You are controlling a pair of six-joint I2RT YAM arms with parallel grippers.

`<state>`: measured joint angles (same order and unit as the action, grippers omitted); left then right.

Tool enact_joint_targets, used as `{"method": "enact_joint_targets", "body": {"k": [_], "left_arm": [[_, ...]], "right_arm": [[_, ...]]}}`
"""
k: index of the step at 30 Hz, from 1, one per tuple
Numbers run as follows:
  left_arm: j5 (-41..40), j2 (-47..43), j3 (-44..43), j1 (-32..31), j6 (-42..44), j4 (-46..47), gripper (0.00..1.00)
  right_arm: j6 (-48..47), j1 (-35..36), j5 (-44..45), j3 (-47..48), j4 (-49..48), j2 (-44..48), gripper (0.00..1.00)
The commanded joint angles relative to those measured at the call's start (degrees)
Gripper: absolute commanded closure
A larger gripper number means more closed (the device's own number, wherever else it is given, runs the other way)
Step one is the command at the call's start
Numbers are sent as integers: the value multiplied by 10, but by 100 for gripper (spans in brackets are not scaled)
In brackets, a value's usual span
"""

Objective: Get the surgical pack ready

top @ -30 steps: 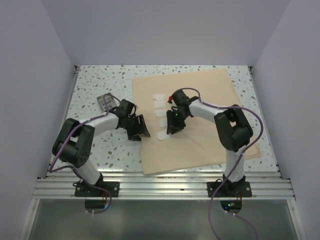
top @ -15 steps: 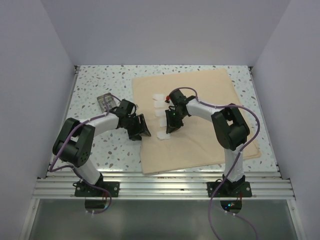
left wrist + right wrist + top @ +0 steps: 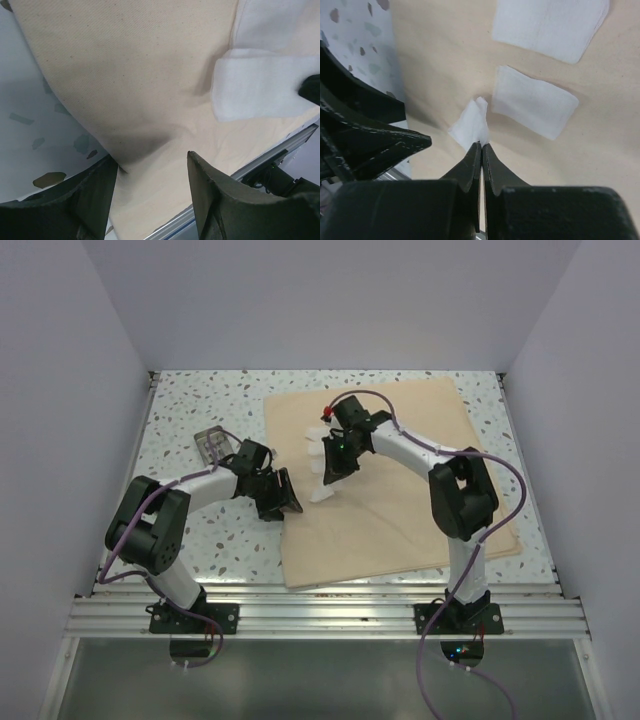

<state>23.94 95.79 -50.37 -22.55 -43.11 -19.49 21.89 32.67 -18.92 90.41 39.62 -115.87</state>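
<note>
- The right gripper (image 3: 481, 145), fingers pressed together, pinches the corner of a gauze square (image 3: 470, 122). The square rises crumpled off the cloth (image 3: 440, 60) at the gripper's tips. A corner hold seems chosen to peel the thin piece up without snagging the fabric under it.
- Two more pieces lie flat on the cloth beyond those tips. The nearer square (image 3: 535, 107) is just beside the pinched one, and the farther square (image 3: 552, 25) lies past it, apart. They appear to be set out in a row on the sheet. The held piece is coming up.
- The left gripper (image 3: 152, 159), jaws spread, sits low over the cloth's edge, which runs between its fingers. The wrist view does not show whether the fingers touch the fabric. The position suggests it is there to steady the sheet, or to be ready to take the edge, while the other arm works close ahead of it.
- The tin (image 3: 212, 443) stands on the table (image 3: 180, 400) behind the left gripper, back along its wrist. It is off the cloth and neither arm touches it.
- With the cloth spread flat and unfolded, wrapping looks some way off. The risk now is the pinched gauze dragging its neighbour or rucking the sheet.
</note>
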Motion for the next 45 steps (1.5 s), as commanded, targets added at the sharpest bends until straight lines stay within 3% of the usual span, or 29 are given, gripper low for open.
{"method": "enact_joint_targets", "body": {"k": [1, 22, 23, 26, 29, 33, 45], "left_arm": [[-6, 2, 12, -4, -6, 20, 38], [-5, -2, 12, -4, -1, 16, 38], [-4, -1, 12, -4, 0, 15, 38], [-6, -2, 10, -4, 3, 10, 38], [-6, -3, 10, -4, 5, 9, 38], [-6, -4, 7, -4, 7, 8, 38], [-1, 3, 1, -4, 8, 9, 38]], "right_arm": [[-15, -10, 7, 50, 29, 17, 100], [-47, -48, 14, 58, 13, -62, 100], [-48, -47, 16, 60, 15, -62, 97], [-48, -49, 38, 58, 19, -53, 65], [-44, -54, 41, 49, 20, -42, 47], [-40, -59, 26, 35, 14, -38, 42], [-28, -58, -20, 46, -11, -74, 44]]}}
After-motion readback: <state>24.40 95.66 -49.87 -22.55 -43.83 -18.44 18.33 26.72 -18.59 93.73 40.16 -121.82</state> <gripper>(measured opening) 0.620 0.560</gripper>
